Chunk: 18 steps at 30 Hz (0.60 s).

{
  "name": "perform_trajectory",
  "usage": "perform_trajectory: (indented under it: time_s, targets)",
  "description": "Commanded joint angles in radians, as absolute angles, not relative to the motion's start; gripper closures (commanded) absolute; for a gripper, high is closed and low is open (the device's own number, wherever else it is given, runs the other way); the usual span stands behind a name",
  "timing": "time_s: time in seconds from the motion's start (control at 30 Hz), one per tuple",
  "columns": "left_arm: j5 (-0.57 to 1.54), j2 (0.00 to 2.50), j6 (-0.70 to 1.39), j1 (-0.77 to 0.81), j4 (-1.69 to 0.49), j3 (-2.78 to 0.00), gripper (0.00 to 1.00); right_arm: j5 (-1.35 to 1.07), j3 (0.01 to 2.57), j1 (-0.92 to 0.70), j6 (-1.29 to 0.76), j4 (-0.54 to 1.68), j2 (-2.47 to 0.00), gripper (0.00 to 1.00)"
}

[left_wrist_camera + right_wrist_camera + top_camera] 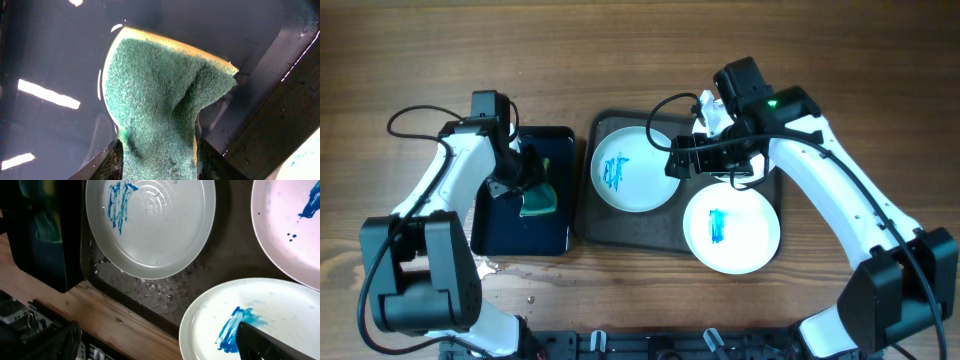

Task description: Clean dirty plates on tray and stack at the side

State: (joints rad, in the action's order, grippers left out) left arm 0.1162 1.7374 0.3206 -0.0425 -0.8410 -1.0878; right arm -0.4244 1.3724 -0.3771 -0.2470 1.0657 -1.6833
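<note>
Three white plates with blue smears lie on the dark tray [620, 228]. One plate [635, 168] is at its left and one [731, 227] at its front right. The third [290, 230] shows only partly in the overhead view, under my right arm. My right gripper [710, 160] hovers above the tray between them, open and empty, with one finger [270, 342] over the front plate [260, 320]. My left gripper [525, 185] is down in the small black tray [510, 230]. Its jaws [157, 160] pinch the green sponge [160, 85], which buckles between them.
The black tray's surface [50, 60] is wet and glossy. Water drops lie on the dark tray [200, 275] between the plates. Bare wooden table [880, 90] surrounds both trays. The arm bases stand at the near table edge.
</note>
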Motion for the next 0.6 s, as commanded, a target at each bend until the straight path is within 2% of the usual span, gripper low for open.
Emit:
perform_trajectory:
  time_s: [0.0,0.13,0.2,0.27,0.33,0.47,0.5,0.53,0.57]
  targets:
    - [0.096,1.755,0.323,-0.050,-0.829,-1.108,0.52,-0.419,1.359,-0.385,-0.265,1.063,-1.698,0.00]
    - [0.096,1.782,0.323,-0.050,-0.821,-1.108,0.53,-0.419,1.359,-0.386,-0.265,1.063,-1.698,0.00]
    - [0.101,1.808,0.323,-0.050,-0.814,-1.108,0.67,-0.419,1.359,-0.390,-0.265,1.063,-1.698,0.00]
    - [0.115,1.816,0.322,-0.050,-0.812,-1.108,0.72,-0.419,1.359,-0.390,-0.266,1.063,-1.698,0.00]
    - [0.146,1.816,0.323,-0.050,-0.812,-1.108,0.96,-0.419,1.359,-0.390,-0.266,1.063,-1.698,0.00]
    - [0.216,1.810,0.323,-0.050,-0.811,-1.108,0.96,-0.419,1.359,-0.390,-0.266,1.069,-1.698,0.00]
    - [0.242,1.808,0.323,-0.051,-0.813,-1.110,0.91,-0.419,1.359,-0.390,-0.265,1.071,-1.698,0.00]
    - [0.264,1.808,0.323,-0.051,-0.821,-1.115,0.96,-0.419,1.359,-0.390,-0.266,1.071,-1.698,0.00]
    - [0.274,1.808,0.323,-0.051,-0.834,-1.121,0.96,-0.419,1.359,-0.390,-0.266,1.070,-1.698,0.00]
